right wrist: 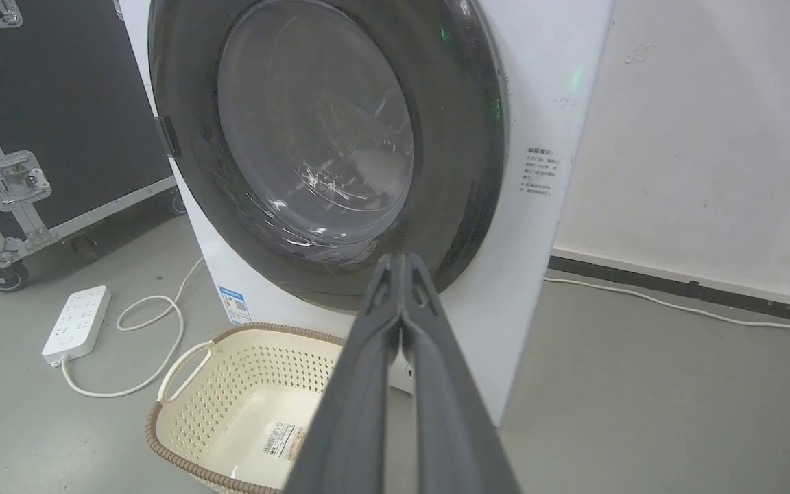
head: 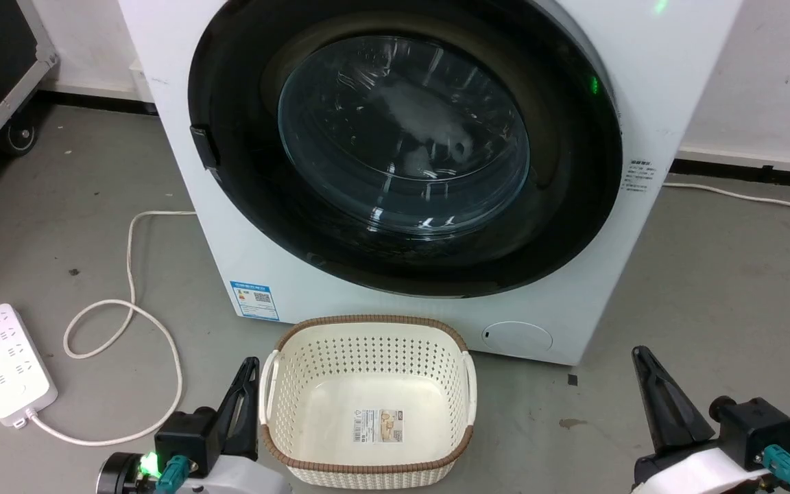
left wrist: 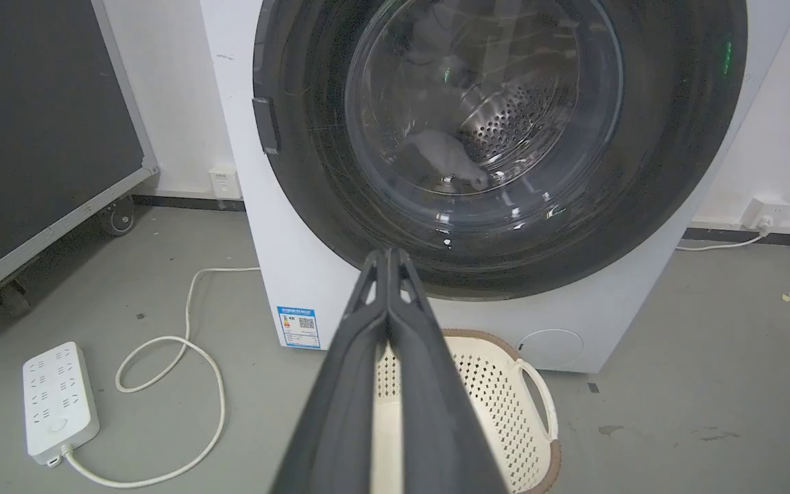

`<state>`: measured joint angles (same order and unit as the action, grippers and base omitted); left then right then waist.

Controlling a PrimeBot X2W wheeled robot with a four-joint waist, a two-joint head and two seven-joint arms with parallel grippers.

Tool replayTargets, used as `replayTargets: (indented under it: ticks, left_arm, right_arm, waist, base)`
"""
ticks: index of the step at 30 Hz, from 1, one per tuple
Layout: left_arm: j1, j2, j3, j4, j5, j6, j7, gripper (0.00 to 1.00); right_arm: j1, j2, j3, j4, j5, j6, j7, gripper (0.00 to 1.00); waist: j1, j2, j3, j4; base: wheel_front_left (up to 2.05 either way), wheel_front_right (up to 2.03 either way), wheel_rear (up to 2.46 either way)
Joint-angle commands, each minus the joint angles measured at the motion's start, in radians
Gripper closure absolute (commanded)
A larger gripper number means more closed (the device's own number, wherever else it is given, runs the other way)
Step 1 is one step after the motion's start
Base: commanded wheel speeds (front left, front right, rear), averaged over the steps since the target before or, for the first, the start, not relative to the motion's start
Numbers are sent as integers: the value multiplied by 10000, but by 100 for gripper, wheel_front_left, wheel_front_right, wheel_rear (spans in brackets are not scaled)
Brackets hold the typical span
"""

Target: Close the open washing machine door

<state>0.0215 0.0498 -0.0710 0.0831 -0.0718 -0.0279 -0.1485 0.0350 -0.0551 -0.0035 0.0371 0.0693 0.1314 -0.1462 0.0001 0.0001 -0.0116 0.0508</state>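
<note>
Both dark, pinched shut, empty: left gripper [head: 252, 362], right gripper [head: 639, 354], short of white front-loading washing machine [head: 669, 82]. Round black-rimmed glass door [head: 402, 137] seemingly flush; next, verify latch.

washing machine [head: 662, 68] sticker [head: 254, 300] illegible, basket label [head: 378, 425] illegible

We see right gripper [right wrist: 402, 261] fingers pressed together, holding nothing, before the door [right wrist: 313, 137], which looks flush on the washer [right wrist: 546, 89]. Basket [right wrist: 230, 384] below it; power strip [right wrist: 78, 324] at view left.
</note>
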Motion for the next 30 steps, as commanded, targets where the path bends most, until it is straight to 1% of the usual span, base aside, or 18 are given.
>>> replayTargets:
  ticks: [1,30]
  left_arm:
    - [-80,3,65,-72,69,55,87,100]
    - [-137,4,339,-394,344,150,680,100]
  right_arm:
    - [-134,22,7,-76,-102,-3,63,100]
    - [-226,34,19,-201,-353,-5,656,100]
  waist:
    - [-1,-1,3,-13]
    - [-1,-1,51,-223]
  base:
    - [0,0,0]
    - [0,0,0]
